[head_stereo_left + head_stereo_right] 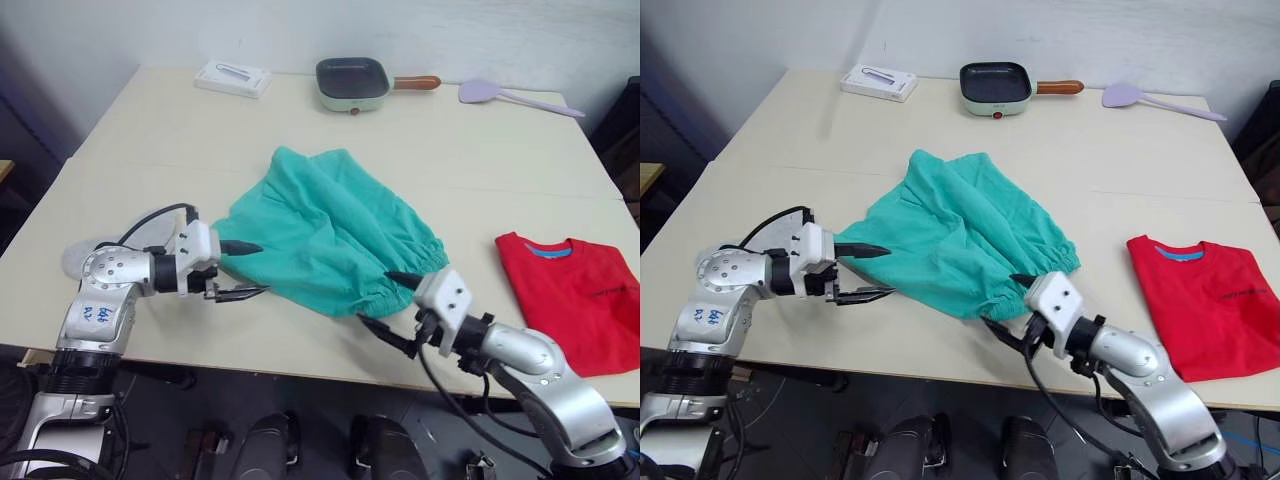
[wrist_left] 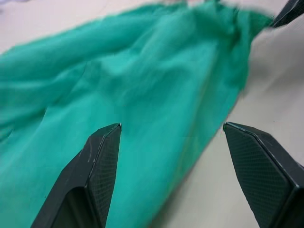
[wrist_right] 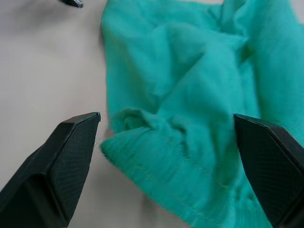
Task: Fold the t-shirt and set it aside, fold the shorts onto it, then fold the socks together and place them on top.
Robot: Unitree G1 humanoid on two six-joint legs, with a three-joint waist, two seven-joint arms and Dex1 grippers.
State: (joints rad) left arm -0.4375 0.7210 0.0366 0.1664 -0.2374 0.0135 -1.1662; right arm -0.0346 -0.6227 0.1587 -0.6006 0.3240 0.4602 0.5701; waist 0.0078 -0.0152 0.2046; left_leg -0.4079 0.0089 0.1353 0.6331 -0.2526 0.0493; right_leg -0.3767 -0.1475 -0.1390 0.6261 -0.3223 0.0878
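Note:
The teal shorts (image 1: 330,225) lie rumpled in the middle of the table, with the gathered waistband (image 1: 400,285) toward the front right. My left gripper (image 1: 243,270) is open at the shorts' left edge, and the cloth (image 2: 142,95) lies just ahead of its fingers. At the waistband's near corner (image 3: 142,137) my right gripper (image 1: 390,303) is open, holding nothing. The red t-shirt (image 1: 580,295) lies folded at the right. A pale grey patch (image 1: 72,262) by my left wrist looks like the socks, mostly hidden by the arm.
Along the far edge sit a white box (image 1: 232,77), a green pan (image 1: 352,83) with a brown handle, and a lilac spatula (image 1: 515,96). The table's front edge (image 1: 300,365) runs just below both grippers.

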